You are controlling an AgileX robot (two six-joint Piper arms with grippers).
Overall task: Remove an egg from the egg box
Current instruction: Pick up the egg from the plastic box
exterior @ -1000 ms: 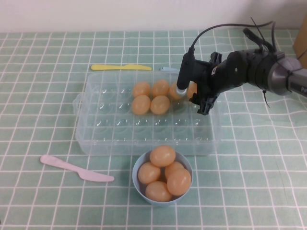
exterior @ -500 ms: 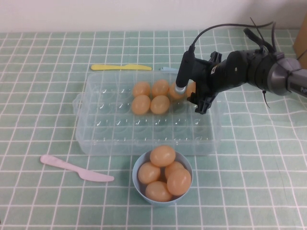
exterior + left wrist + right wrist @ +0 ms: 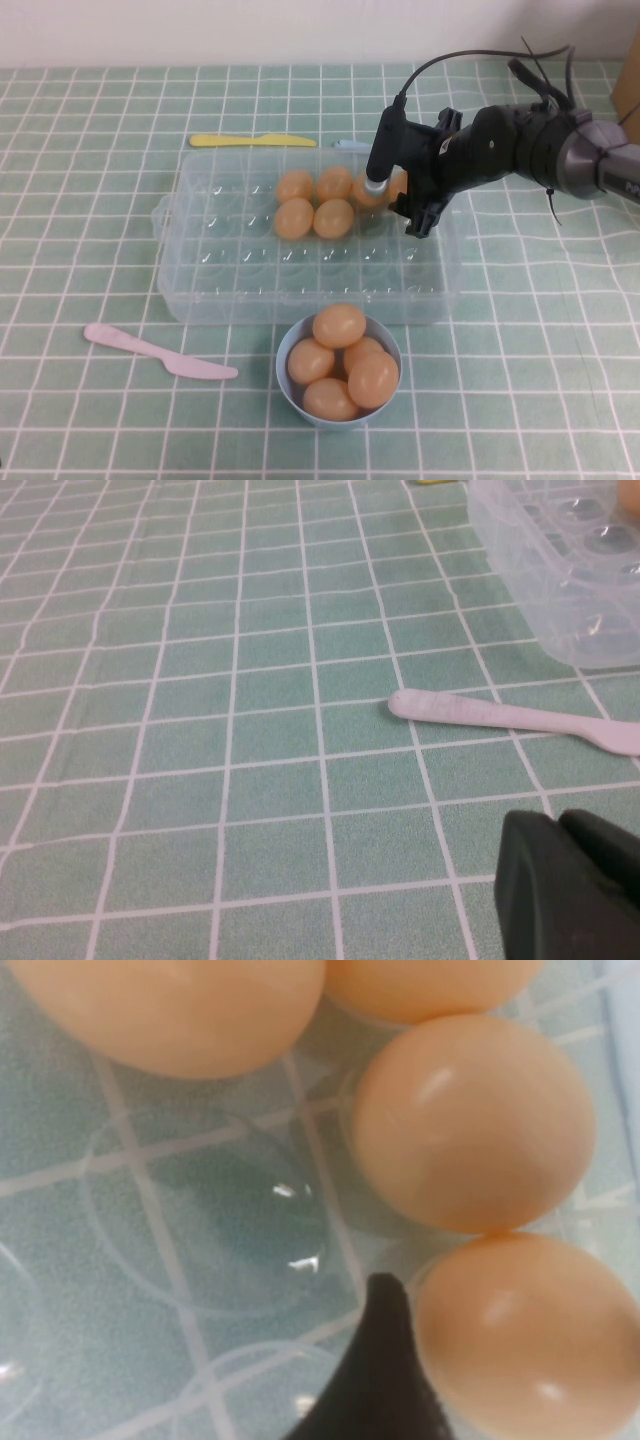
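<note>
Right claw lowered into the egg box, spread wide around an egg.

Nearest, a blue bowl (image 3: 338, 400) on the checked surface (image 3: 100, 420) holds five eggs. Beyond it, the right arm reaches in from the right, wrist bent down, over the far right corner of the clear egg box (image 3: 200, 290). The right claw (image 3: 393, 205) is fully parted, clamped on nothing; one finger (image 3: 375, 1380) touches the egg (image 3: 525, 1335), with more eggs just left of the claw. The left claw (image 3: 570, 890) hovers by a pink knife (image 3: 520, 715); it is shut on nothing.

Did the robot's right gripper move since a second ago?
Yes, barely. The right gripper crept slightly toward the egg box's far wall, staying over the eggs, jaws open.
</note>
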